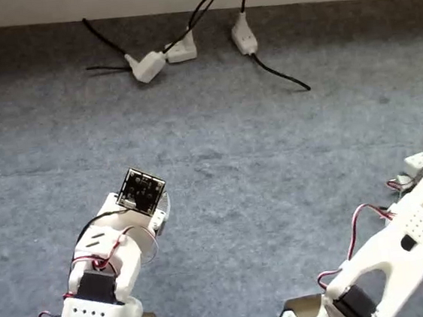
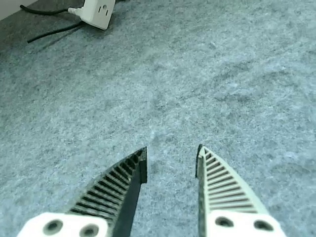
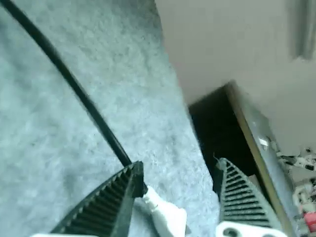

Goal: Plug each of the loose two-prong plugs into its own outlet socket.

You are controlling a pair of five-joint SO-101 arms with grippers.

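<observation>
The white outlet socket (image 1: 147, 67) lies at the far edge of the grey felt surface (image 1: 272, 160), and everything else is placed from it. The left wrist view shows its slotted face tilted toward the arms, with a black cord (image 2: 49, 32) trailing off one side.

A second white block (image 1: 182, 51) touches the socket on the side toward the right arm, and its own cord curves away past the far edge. Further along that same side, apart from the socket, lies a third white piece (image 1: 244, 37). A black lead (image 1: 282, 75) runs from it toward the arms and ends loose on the felt.

The left arm (image 1: 106, 268) stands well to the near side of the socket, almost straight in front of it. The left claw (image 2: 172, 150) points toward the socket with its fingers parted a moderate way. It holds nothing, and bare felt shows between the tips.

The right arm (image 1: 409, 236) stretches far from the socket, out to the rim of the surface on its own side. The right claw (image 3: 178, 170) is spread wide and grips nothing. A white plug (image 3: 165, 215) lies on the felt between the fingers, close against the dark finger (image 3: 113, 202) and clear of the pale finger (image 3: 242, 197). I cannot tell whether the dark finger touches it. The plug cord (image 3: 74, 86) runs away from it across the felt.
</observation>
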